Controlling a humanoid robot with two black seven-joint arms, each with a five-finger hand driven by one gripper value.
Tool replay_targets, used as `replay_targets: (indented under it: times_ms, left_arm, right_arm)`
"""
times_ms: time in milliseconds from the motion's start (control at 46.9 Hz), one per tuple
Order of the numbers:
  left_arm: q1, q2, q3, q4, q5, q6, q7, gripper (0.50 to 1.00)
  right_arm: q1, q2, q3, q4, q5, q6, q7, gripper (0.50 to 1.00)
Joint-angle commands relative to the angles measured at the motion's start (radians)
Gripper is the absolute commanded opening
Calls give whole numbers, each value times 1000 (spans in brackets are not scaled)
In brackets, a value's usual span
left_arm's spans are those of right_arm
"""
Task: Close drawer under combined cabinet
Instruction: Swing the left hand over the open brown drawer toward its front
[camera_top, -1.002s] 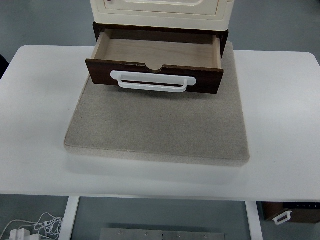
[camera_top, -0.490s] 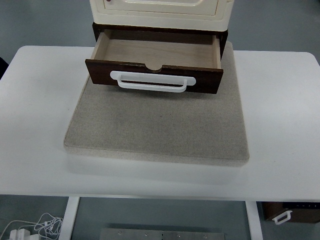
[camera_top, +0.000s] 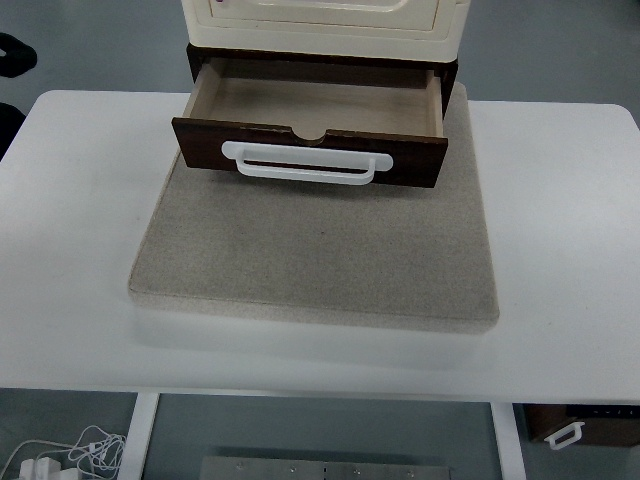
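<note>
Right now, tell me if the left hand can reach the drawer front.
Probably yes: nothing lies on the mat or table before the drawer front; only a dark shape, perhaps that hand, shows at the left edge.

You see a dark brown drawer (camera_top: 310, 150) with a pale, light-wood inside and a white handle (camera_top: 305, 163) across its front. The cabinet (camera_top: 320, 20) above it is cream, sitting on a dark brown frame. Under them lies a speckled beige-grey mat (camera_top: 320, 250), and that rests on a plain white table (camera_top: 560, 220). The floor (camera_top: 90, 45) beyond is dull grey-blue. At the bottom left you have white cables (camera_top: 70, 450); a black shape (camera_top: 15, 55) shows at the upper left edge.
</note>
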Motion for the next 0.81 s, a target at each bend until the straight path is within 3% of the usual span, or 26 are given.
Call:
replay_targets:
  times_ms: [0, 107, 192, 384, 533, 789]
  left_arm:
    - [-2, 8, 35, -33, 12, -45, 44, 1000]
    - [-17, 8, 63, -44, 24, -152, 139, 1000]
    - [-20, -3, 81, -45, 38, -168, 228, 1000]
    - [-37, -26, 162, -56, 64, -211, 276, 1000]
    - [-71, -27, 255, -64, 71, -286, 364, 1000]
    - [-82, -27, 319, -59, 139, -314, 471, 1000]
  right_arm:
    - [0, 0, 0, 0, 0, 0, 0, 952]
    - [0, 0, 0, 0, 0, 0, 0, 952]
    - [0, 0, 0, 0, 0, 0, 0, 952]
    - [0, 0, 0, 0, 0, 0, 0, 952]
    - [0, 0, 0, 0, 0, 0, 0, 952]
    - [0, 0, 0, 0, 0, 0, 0, 952]
